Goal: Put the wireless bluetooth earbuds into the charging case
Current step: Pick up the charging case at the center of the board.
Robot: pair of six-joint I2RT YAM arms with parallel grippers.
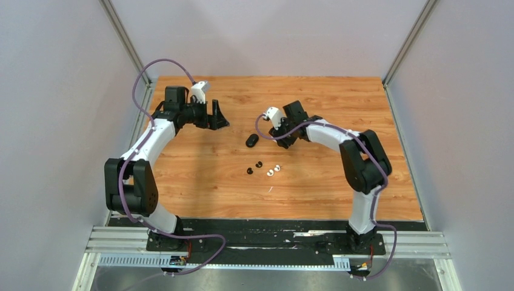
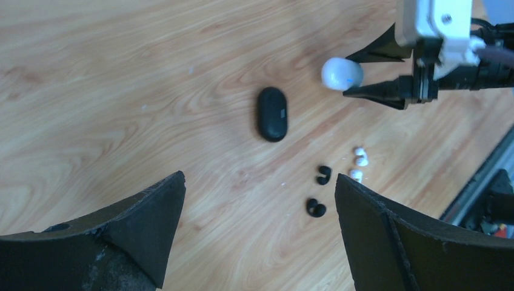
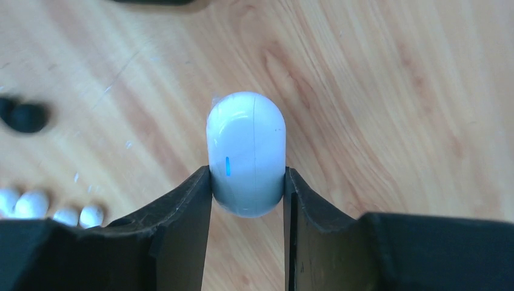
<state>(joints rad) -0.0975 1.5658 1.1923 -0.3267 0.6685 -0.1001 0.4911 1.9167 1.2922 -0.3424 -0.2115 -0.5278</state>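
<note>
My right gripper is shut on a white pill-shaped charging case with a blue light and holds it closed above the wood table. It also shows in the left wrist view. A black charging case lies closed on the table left of the right gripper. Two black earbuds and two white earbuds lie loose in front of it. They also show in the left wrist view, black and white. My left gripper is open and empty, up at the back left.
The wood table ends at grey walls left, right and back. A tiny white speck lies in front of the earbuds. The arm bases stand on a black rail at the near edge.
</note>
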